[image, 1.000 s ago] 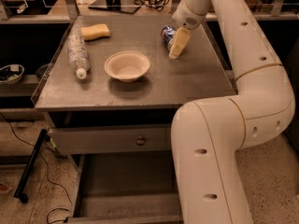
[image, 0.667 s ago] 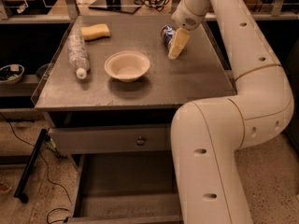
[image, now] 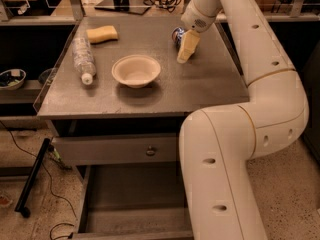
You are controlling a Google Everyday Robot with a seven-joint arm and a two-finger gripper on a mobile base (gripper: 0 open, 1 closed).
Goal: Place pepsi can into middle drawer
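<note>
The small blue aluminium pepsi can point(image: 177, 36) sits on the far right part of the grey table point(image: 200, 89), mostly hidden behind the robot's cream hand point(image: 184, 53), which is low over the table and right against it. Only a strip of blue with a little silver shows, so I cannot tell whether it stands upright or tilts. The wide, shallow grey middle drawer point(image: 132, 196) is pulled out below the table's front edge, open, with a bare flat floor and low side walls, its right part hidden by the robot's arm point(image: 220, 174).
</note>
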